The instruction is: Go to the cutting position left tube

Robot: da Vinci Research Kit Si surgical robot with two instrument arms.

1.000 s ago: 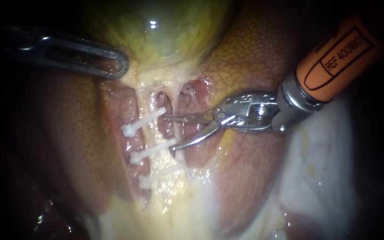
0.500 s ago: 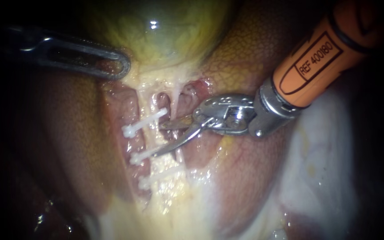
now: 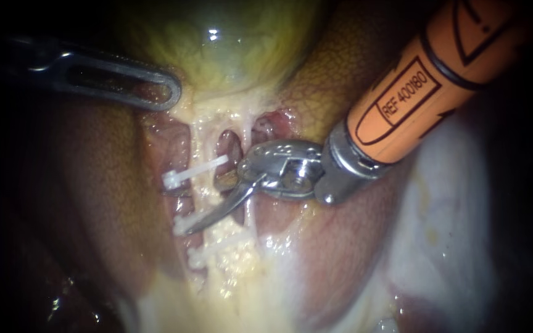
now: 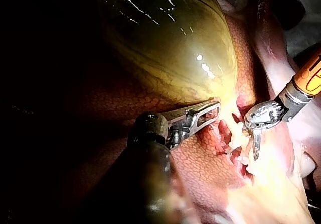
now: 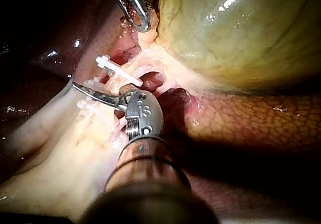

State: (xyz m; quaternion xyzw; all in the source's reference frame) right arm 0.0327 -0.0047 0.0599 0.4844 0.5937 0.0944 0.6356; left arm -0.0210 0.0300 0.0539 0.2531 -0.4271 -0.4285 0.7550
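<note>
While the approach to the cutting spot looks nearly finished, no cut has been made yet. At far left, my left instrument (image 3: 166, 92) rests its slotted metal tip against pale tissue at the foot of the gallbladder (image 3: 229, 43), a taut, glossy, yellow-green sac. I cannot tell whether it has hold of that tissue.

Below it lies the liver (image 3: 94, 197), red-brown, wet and finely mottled. Next comes the left tube (image 3: 200, 194), a soft cream strand running down from the sac. Three stiff white plastic clips cross it: an upper clip (image 3: 192, 171), a middle clip (image 3: 183, 225) and a lower clip (image 3: 208, 251).

My right instrument (image 3: 208, 203) comes in on an orange shaft (image 3: 414, 92), and its thin curved metal jaws stand open, gripping nothing. The lower jaw lies across the tube with its tip at the middle clip. The upper jaw is mostly hidden just under the upper clip. The tube seems to sit in the gap between the jaws.

I judge the next move to be a small settling, so that the tube lies square between the jaws and both clear the clips. The slack, slippery strand may slide.
</note>
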